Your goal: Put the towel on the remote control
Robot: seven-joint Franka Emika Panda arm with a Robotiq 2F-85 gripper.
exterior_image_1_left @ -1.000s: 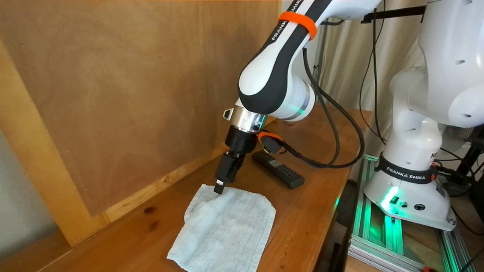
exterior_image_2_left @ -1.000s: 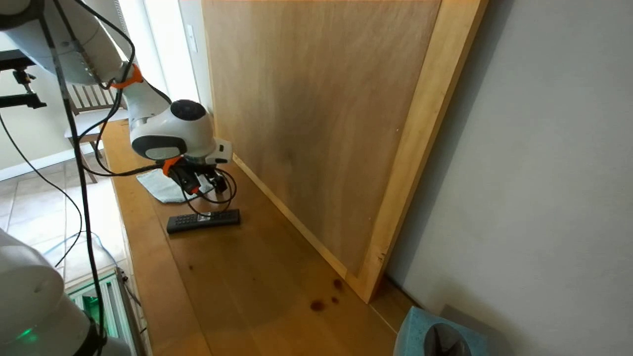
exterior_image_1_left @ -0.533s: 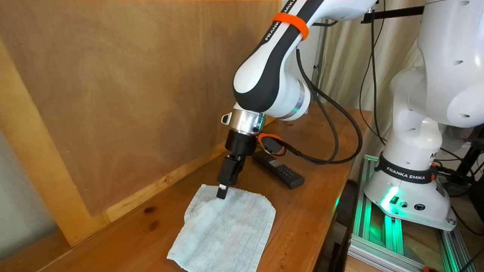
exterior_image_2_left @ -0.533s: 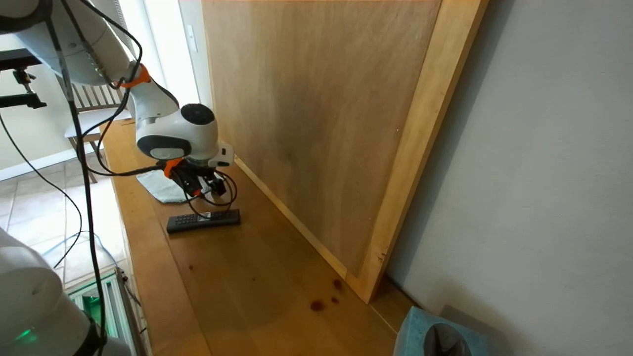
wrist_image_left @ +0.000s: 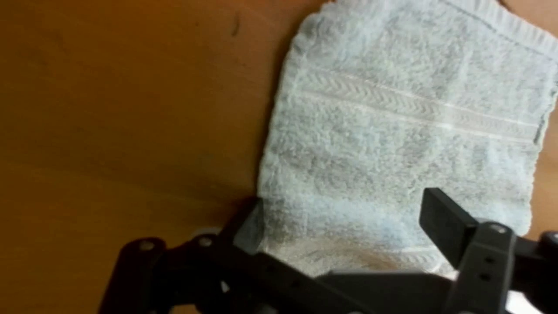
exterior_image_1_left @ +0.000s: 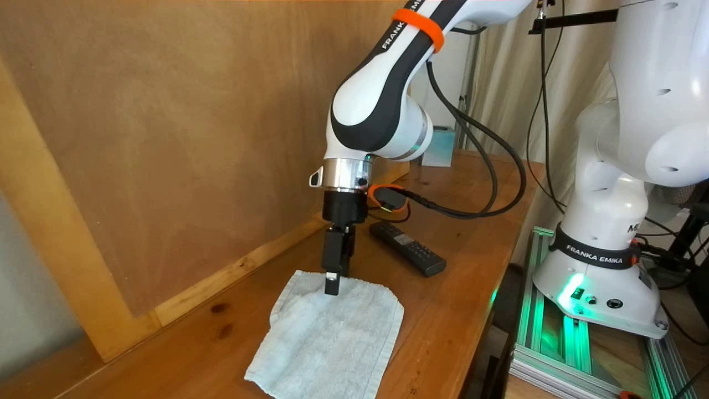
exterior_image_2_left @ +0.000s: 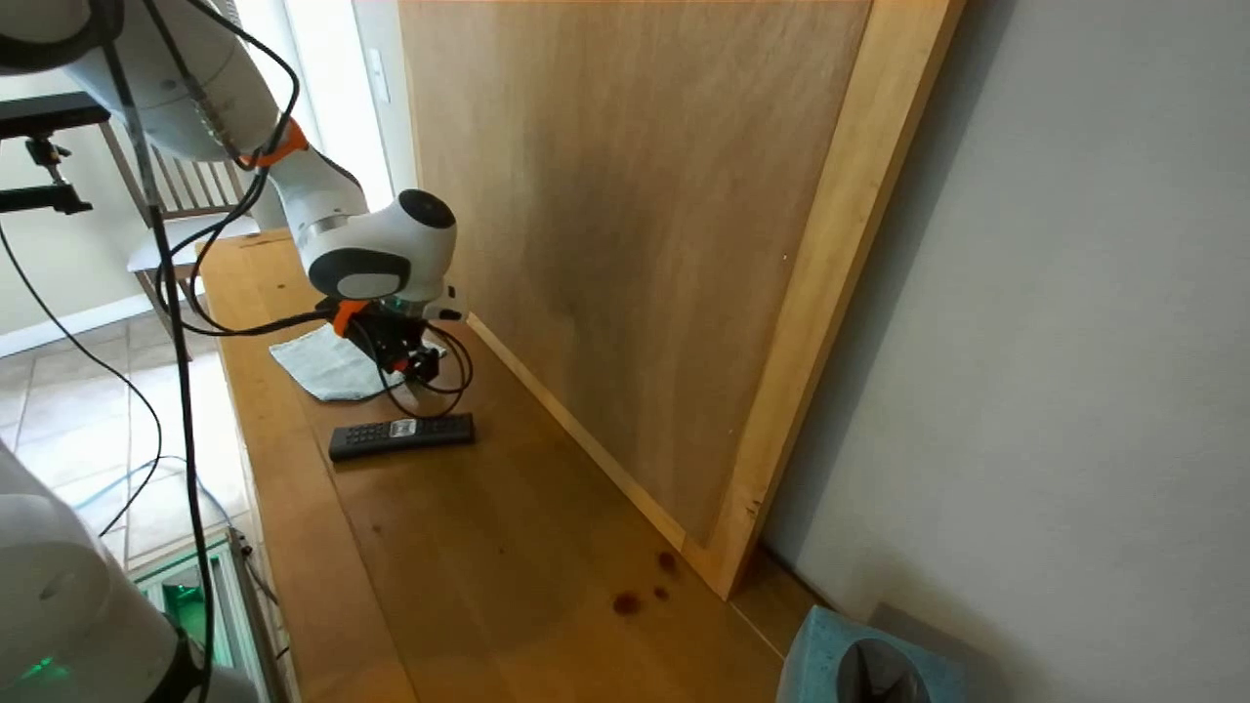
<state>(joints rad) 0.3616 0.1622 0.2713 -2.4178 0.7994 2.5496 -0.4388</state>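
Note:
The towel (exterior_image_1_left: 332, 343) is a pale, wrinkled cloth lying flat on the wooden surface; it shows in both exterior views (exterior_image_2_left: 332, 369). It fills much of the wrist view (wrist_image_left: 392, 144). The remote control (exterior_image_1_left: 409, 249) is a black bar on the wood a little apart from the towel, also seen in an exterior view (exterior_image_2_left: 400, 436); it is out of the wrist view. My gripper (exterior_image_1_left: 335, 281) points down at a tilt over the towel's edge nearer the remote. In the wrist view its fingers (wrist_image_left: 344, 213) are wide apart with towel beneath and between them. I cannot tell whether the tips touch it.
A tall wooden panel (exterior_image_1_left: 194, 138) stands along one side of the wooden surface (exterior_image_2_left: 508, 547). A blue-grey box (exterior_image_2_left: 812, 664) stands at the far end, also seen behind the arm (exterior_image_1_left: 439, 147). Black cables (exterior_image_1_left: 520, 172) loop from the arm above the surface near the remote.
My gripper has swung to a less tilted pose, and its tips have moved slightly farther in over the towel. The towel and remote have not moved. The box has come into view behind the arm.

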